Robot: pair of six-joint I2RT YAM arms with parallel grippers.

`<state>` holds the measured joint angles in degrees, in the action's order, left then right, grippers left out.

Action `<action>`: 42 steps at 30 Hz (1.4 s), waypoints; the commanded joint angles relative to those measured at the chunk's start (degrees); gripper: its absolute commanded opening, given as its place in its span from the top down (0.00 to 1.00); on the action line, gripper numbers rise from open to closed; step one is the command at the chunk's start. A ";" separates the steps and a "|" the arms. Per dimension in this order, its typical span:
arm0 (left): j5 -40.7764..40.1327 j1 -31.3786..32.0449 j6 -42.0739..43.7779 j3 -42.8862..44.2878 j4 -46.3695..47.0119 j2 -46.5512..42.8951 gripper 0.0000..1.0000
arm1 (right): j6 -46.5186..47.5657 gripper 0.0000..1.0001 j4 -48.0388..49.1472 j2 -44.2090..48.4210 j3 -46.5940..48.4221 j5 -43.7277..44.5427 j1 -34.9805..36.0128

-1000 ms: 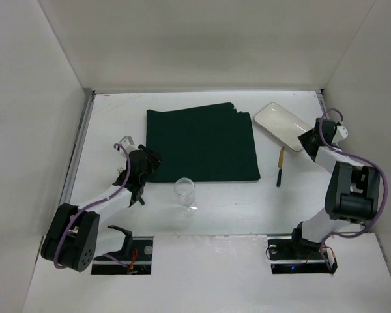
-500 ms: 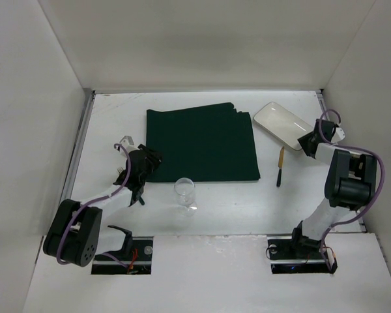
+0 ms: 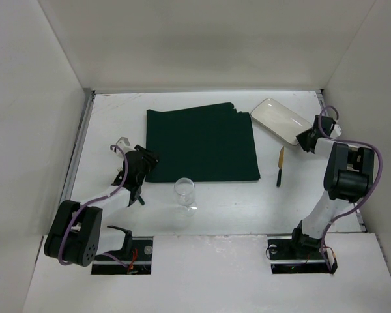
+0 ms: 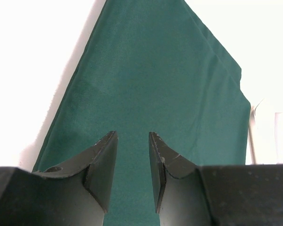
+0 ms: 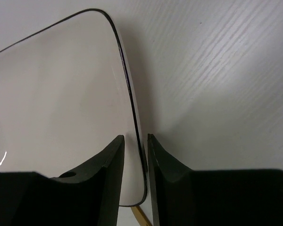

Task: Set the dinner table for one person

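Observation:
On the dinner table (image 3: 111,114) lies a dark green placemat (image 3: 202,143). A white rectangular plate (image 3: 279,119) sits at the back right. My right gripper (image 3: 306,139) is at the plate's near right end. In the right wrist view its jaws (image 5: 136,139) straddle the plate's (image 5: 56,94) dark rim; the rim runs close to the right finger, and a slim gap shows beside the left one. My left gripper (image 3: 142,163) hovers over the placemat's (image 4: 151,80) left edge, open (image 4: 133,136) and holding nothing.
A wine glass (image 3: 184,193) stands upright near the placemat's front edge. A knife (image 3: 280,167) with a gold blade lies right of the placemat. White walls close in three sides.
The right gripper's jaws have narrowed around the plate's rim, and the plate has shifted slightly toward the back left. The left arm has barely moved.

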<state>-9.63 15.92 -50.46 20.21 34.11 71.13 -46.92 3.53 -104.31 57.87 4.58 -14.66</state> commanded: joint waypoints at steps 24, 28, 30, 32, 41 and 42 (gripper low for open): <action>0.48 -0.50 -0.34 -0.61 4.21 0.32 0.69 | -11.61 0.98 25.46 15.71 -5.22 -14.76 0.46; 0.05 -0.15 -0.08 -0.52 4.21 0.41 0.69 | -13.11 0.98 29.07 19.31 -7.24 -18.02 1.16; 0.48 -0.15 -0.34 -0.34 4.21 0.93 0.69 | -12.85 0.97 29.60 20.90 -7.68 -18.99 2.38; 0.49 0.03 -0.34 -0.34 4.21 1.02 0.69 | -11.98 0.97 28.99 21.34 -7.24 -21.53 4.67; 0.05 -0.50 0.01 -1.05 4.39 -1.08 0.69 | -8.55 0.96 27.06 17.75 -4.79 -28.30 21.10; 0.22 -0.67 0.01 -1.13 4.39 -1.17 0.69 | -8.11 0.96 26.80 17.13 -4.43 -29.01 22.77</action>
<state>-9.21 15.75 -50.48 19.99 35.03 71.88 -53.54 17.15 -87.83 48.18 -15.22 3.95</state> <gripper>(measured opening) 0.305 0.122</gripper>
